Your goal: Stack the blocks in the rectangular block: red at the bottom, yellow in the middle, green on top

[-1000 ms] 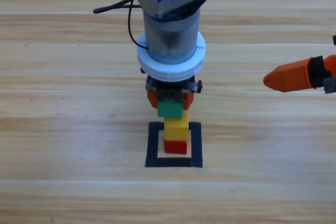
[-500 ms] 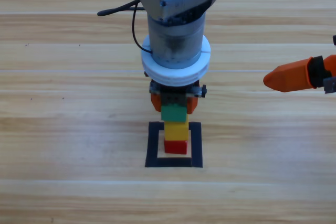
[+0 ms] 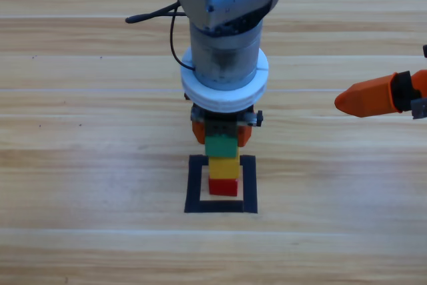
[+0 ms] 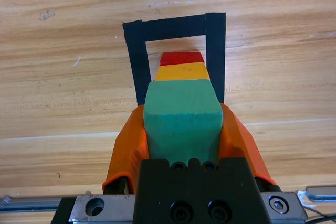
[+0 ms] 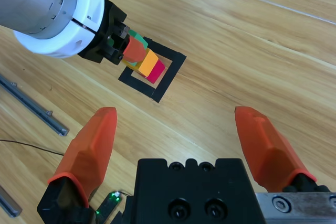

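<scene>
Green [image 3: 221,145] is gripped by the left tool [image 3: 221,135] and has been lowered onto yellow [image 3: 223,165], over red [image 3: 223,187] inside the outline [image 3: 194,195]. Right of the outline, the right tool [image 3: 363,100] is held wide.

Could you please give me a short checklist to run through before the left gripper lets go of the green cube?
1. Red cube inside the tape rectangle: ok.
2. Yellow cube on red: ok.
3. Green cube on top of yellow: lined up in the high view; contact cannot tell.
4. Left gripper shut on green, jaws on its two sides: ok.
5. Right gripper open, waiting at the right edge, away from the stack: ok.
</scene>
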